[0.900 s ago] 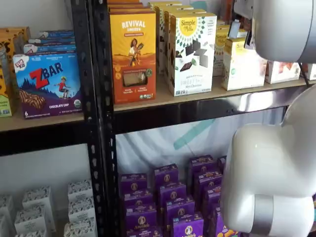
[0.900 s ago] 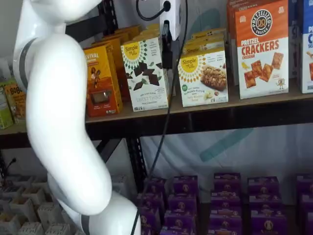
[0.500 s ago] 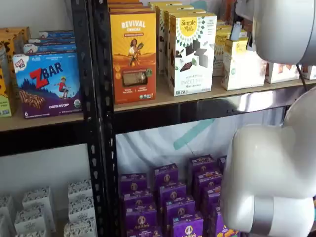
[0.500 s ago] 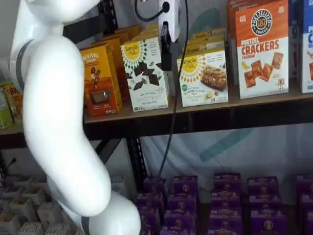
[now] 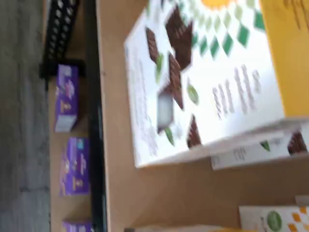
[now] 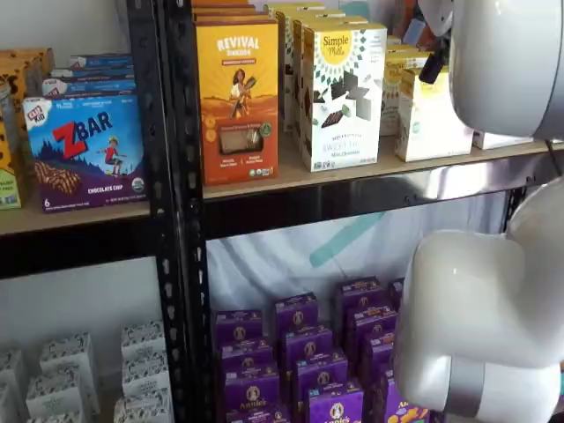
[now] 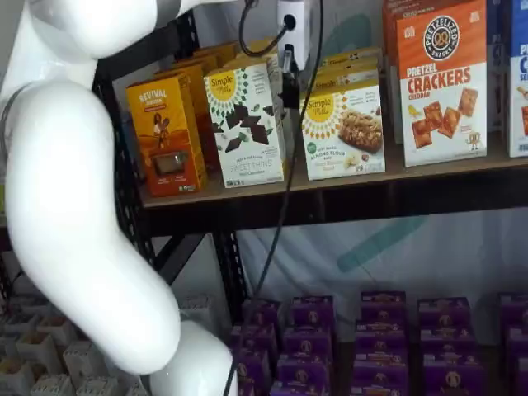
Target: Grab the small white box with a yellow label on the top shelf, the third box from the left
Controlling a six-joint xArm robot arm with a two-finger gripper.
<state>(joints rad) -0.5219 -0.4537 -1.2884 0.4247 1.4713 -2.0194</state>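
Note:
The small white box (image 7: pixel 342 124) stands on the top shelf (image 7: pixel 346 183), cream-white with a yellow label and a green dot; it also shows in a shelf view (image 6: pixel 430 115). My gripper (image 7: pixel 289 92) hangs from above with its cable, its black fingers between the taller chocolate-squares box (image 7: pixel 245 124) and the small white box, just off that box's upper left corner. In a shelf view the gripper (image 6: pixel 432 69) shows only as a dark finger in front of the small box's top. No gap and no held box show. The wrist view shows the chocolate-squares box (image 5: pixel 193 87) close up.
An orange Revival box (image 6: pixel 236 97) and the pretzel cracker box (image 7: pixel 441 82) flank these on the shelf. Black perforated uprights (image 6: pixel 172 176) stand to the left. Purple boxes (image 7: pixel 379 338) fill the level below. My white arm (image 7: pixel 82 214) covers much of both shelf views.
The gripper has shifted a little toward the small white box and deeper toward the shelf. The arm's elbow has swung aside. The boxes have not moved.

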